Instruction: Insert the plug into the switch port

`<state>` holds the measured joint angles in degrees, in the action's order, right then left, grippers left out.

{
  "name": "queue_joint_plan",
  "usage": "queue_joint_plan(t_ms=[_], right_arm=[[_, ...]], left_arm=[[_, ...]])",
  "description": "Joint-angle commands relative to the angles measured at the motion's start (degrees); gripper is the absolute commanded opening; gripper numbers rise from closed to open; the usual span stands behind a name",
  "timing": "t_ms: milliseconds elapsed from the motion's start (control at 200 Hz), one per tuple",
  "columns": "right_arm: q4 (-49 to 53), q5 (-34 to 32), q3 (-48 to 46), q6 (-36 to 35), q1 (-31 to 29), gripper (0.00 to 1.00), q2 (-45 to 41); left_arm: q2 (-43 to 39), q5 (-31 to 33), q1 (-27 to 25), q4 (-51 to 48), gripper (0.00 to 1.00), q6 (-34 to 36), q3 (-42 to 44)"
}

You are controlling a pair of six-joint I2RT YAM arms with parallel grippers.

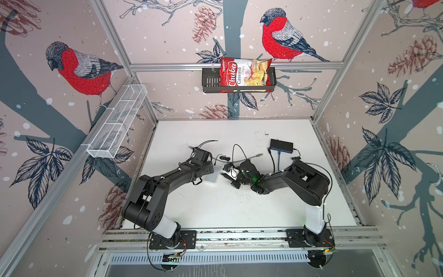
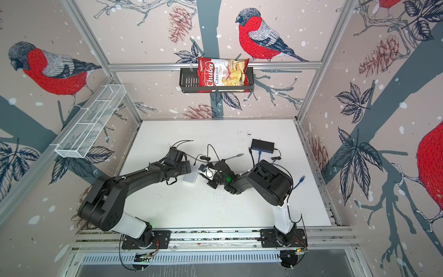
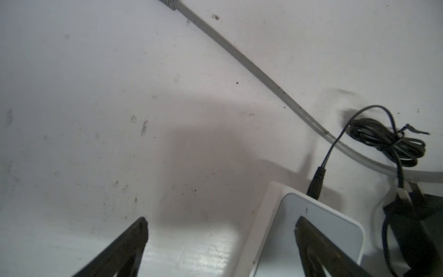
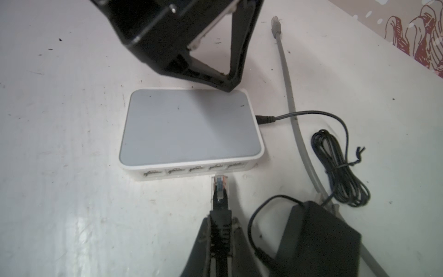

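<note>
White switch (image 2: 189, 179) on white table (image 2: 191, 211)

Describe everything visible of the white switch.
The switch is a flat, round-cornered box of white plastic with a greyish top, lying flat on the table. Its front face has five ports in a row, all empty. A black power jack is plugged into one side. The plug held by the right gripper sits just short of the ports. One of the fingers of the open left gripper is over a far corner; contact unclear.

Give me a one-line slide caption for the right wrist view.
Right hand grips the black-booted plug, its clear tip just short of the ports on the white switch.
</note>
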<state>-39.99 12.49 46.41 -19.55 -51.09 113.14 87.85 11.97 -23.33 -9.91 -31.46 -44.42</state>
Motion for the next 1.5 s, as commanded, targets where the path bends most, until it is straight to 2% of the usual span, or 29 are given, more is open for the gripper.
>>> queue_joint_plan(t_ms=[0, 300, 610, 1046, 1496], right_arm=[[-0.6, -0.5, 0.7, 0.1, -0.1, 0.08, 0.7], [-0.1, 0.3, 1.7, -1.2, -0.6, 0.08, 1.2], [0.9, -0.4, 2.0, -1.9, -1.3, 0.09, 1.8], [-1.9, -2.1, 2.4, -2.6, -1.3, 0.08, 1.9], [-5.7, 0.9, 1.0, -5.8, -2.7, 0.09, 2.3]], left_arm=[[-0.3, -1.6, 0.1, 1.5, 0.95, 0.7, -0.4], [-2.6, -6.3, 0.0, 4.0, 0.93, 0.4, 1.7], [0.5, -14.1, 0.0, 8.3, 0.88, -1.6, 2.3], [2.7, -16.3, -0.3, 11.3, 0.83, -1.0, 3.4], [5.7, -19.5, -1.7, 13.6, 0.80, 1.3, 3.4]])
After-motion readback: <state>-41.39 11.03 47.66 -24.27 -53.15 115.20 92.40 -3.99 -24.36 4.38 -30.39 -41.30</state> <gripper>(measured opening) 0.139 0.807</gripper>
